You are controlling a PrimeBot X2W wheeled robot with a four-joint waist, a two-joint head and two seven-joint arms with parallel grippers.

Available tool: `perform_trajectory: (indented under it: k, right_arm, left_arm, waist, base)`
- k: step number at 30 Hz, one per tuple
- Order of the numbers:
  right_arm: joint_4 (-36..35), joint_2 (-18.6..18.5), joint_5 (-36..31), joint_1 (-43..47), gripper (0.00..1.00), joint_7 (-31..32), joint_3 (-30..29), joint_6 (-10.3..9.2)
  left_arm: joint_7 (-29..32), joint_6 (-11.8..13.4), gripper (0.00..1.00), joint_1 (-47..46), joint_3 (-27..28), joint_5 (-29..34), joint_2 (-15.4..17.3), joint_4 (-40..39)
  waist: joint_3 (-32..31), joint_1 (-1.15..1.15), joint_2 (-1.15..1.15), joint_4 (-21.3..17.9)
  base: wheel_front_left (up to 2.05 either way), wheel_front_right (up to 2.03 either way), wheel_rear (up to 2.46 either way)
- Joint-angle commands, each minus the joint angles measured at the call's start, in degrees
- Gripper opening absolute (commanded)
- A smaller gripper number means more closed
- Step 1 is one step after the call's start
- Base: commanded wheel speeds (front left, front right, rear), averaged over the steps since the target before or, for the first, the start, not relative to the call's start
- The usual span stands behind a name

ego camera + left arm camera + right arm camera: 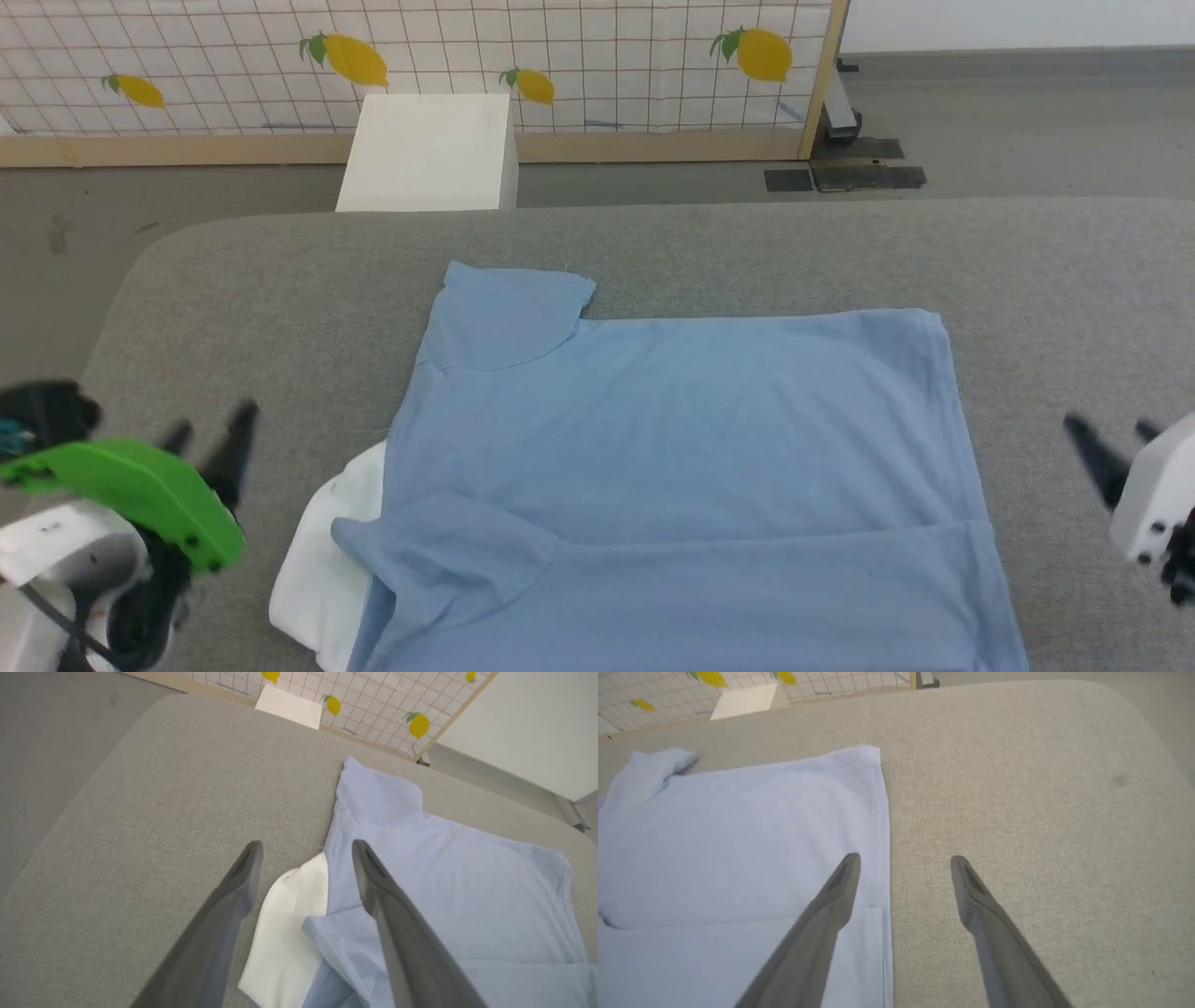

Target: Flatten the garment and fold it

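Observation:
The light blue garment [681, 439] lies spread on the grey table [280, 280], its near edge folded over the body in a band. A white fabric piece [327, 551] sticks out at its left, neck end. One sleeve [504, 313] lies flat at the far left. My left gripper [213, 429] hovers open left of the garment, holding nothing; in the left wrist view its fingers [236, 891] straddle the white piece [289, 924]. My right gripper [1111, 448] is open to the right of the hem; its fingertips [845, 877] frame the hem edge [882, 826].
A white box [429, 149] stands on the floor beyond the table's far edge, before a lemon-patterned screen [579, 56]. The table's rounded left corner [149, 271] is near my left arm. Bare grey table surface extends right of the garment [1017, 812].

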Motion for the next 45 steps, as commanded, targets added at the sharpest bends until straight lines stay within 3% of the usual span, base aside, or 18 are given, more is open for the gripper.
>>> perform_trajectory:
  k: [1, 6, 11, 17, 23, 32, 38, 45]
  right_arm:
    - [-0.6, 0.1, 0.3, -1.6, 1.0, -2.8, -0.4, -0.09]
    - [-0.7, 0.1, -0.1, -4.0, 1.0, -15.4, 0.0, -0.09]
    - [0.4, -0.8, -0.3, -3.2, 1.0, -27.9, 1.8, -0.09]
    - [3.2, 0.0, -0.3, -0.6, 1.0, -36.4, 1.7, -0.09]
    - [5.1, 0.9, -0.6, 0.2, 1.0, -39.8, 1.4, -0.09]
    - [4.4, 1.7, -1.5, -2.8, 1.0, -40.1, 1.8, -0.09]
    - [2.0, 3.1, -2.8, -5.8, 1.0, -39.5, 2.1, -0.09]
    - [-1.3, 5.6, -4.8, -9.2, 1.0, -38.6, 4.0, -0.09]
  left_arm:
    - [-3.3, -0.6, 1.0, -1.6, 1.0, 1.4, -0.8, 0.1]
    - [-17.2, -4.2, 1.0, -4.1, 3.0, 4.9, -4.5, 3.2]
    - [-29.4, -9.7, 1.0, -4.9, 1.4, 9.5, -6.4, 8.0]
    - [-37.8, -14.4, 1.0, -6.1, -0.4, 12.8, -8.7, 14.3]
    - [-39.2, -17.3, 1.0, -7.1, -0.2, 14.1, -11.1, 18.7]
    - [-39.3, -20.3, 1.0, -13.4, -0.7, 16.6, -11.3, 23.2]
    - [-35.4, -22.3, 1.0, -25.1, -4.1, 18.3, -10.7, 28.3]
    - [-25.4, -24.5, 1.0, -43.4, -9.1, 17.3, -10.0, 38.7]
  waist:
    - [0.2, 0.0, 0.24, -0.1]
    - [0.9, 0.0, 0.24, -0.3]
    - [2.2, 0.0, 0.24, -0.3]
    - [3.7, 0.0, 0.24, -0.1]
    - [5.0, 0.0, 0.24, -0.1]
    - [8.9, 0.0, 0.24, -0.2]
    - [14.1, 0.0, 0.24, -0.3]
    - [21.2, 0.0, 0.24, -2.2]
  base:
    - [0.0, 0.0, 0.0]
    - [0.0, 0.0, 0.0]
    - [0.0, 0.0, 0.0]
    - [0.0, 0.0, 0.0]
    - [0.0, 0.0, 0.0]
    - [0.0, 0.0, 0.0]
    - [0.0, 0.0, 0.0]
    - [0.0, 0.0, 0.0]
